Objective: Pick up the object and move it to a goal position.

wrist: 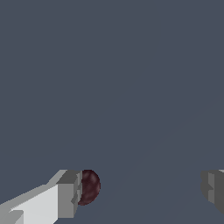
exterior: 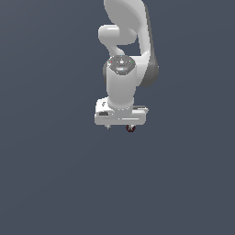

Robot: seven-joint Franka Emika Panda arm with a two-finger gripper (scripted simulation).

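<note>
1. No brand, label or writing can be read anywhere on the arm or the scene

2. One white arm [exterior: 125, 55] hangs against a plain blue-grey ground, carrying one gripper [exterior: 120, 127]

3. Two fingers show in the wrist view: one finger [wrist: 68, 194] and, well apart from it, the other finger [wrist: 214, 189]; the jaws stand wide, clasping nothing

4. One object [wrist: 89, 187] (a small dark red ball) lies beyond the tip of the first finger, partly hidden by it

5. In the exterior view the ball [exterior: 131, 129] peeps out just below the gripper body, toward the exterior view's right
</note>
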